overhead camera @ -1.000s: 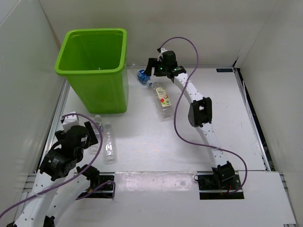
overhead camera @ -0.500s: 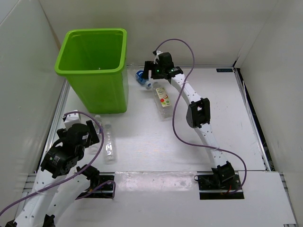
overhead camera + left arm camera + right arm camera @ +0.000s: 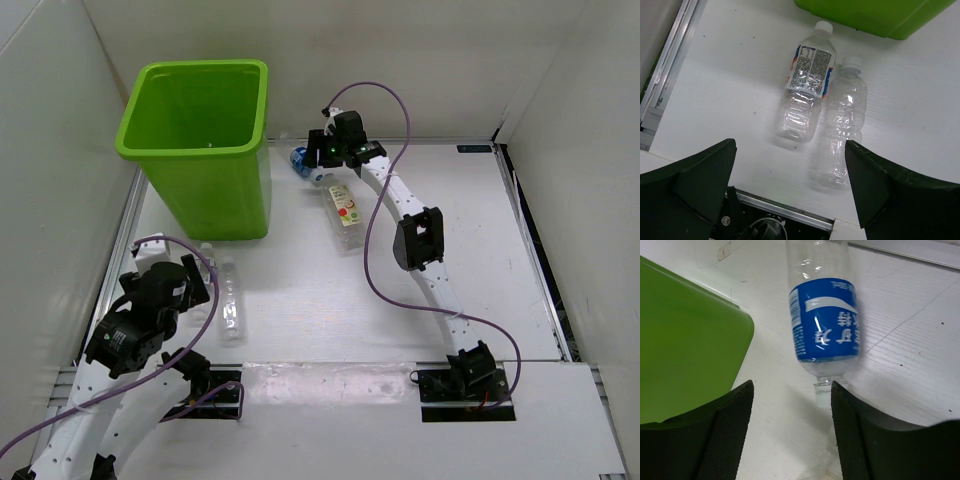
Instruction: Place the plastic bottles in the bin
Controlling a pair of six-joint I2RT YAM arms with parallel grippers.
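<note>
The task is barely getting under way: the green bin [image 3: 210,190] is standing at the far left of the table [image 3: 300,290] with no bottle showing inside it, and four bottles are lying on the table. The right pincer [image 3: 792,385] is hanging with its jaws apart at the neck end of the blue-labelled bottle [image 3: 825,320], just beside the bin, with the fruit-labelled bottle [image 3: 344,207] lying close by. The left pincer [image 3: 790,145] is hovering, jaws wide apart and gripping nothing, over the labelled bottle [image 3: 810,70] and the bare bottle [image 3: 842,125] lying side by side near the bin's foot.
</note>
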